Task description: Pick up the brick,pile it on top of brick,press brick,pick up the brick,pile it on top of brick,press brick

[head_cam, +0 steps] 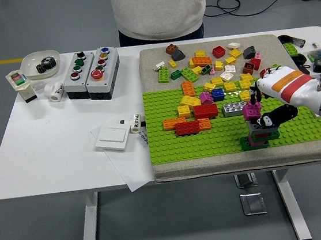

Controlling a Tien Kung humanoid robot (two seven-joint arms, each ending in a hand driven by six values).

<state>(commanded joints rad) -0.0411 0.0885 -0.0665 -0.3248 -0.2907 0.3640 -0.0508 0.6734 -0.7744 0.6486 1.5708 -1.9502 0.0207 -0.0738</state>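
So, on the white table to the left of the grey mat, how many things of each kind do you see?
Button boxes: 2
Small white cylinders: 2
White bowl: 1
Wall switch plate: 1
Small white block with green top: 1
Paper sheet: 1
Total: 8

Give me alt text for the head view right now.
The robot's right hand sets a magenta brick on a small brick stack on the green baseplate. Loose bricks lie scattered behind, and a person stands at the table's far side.
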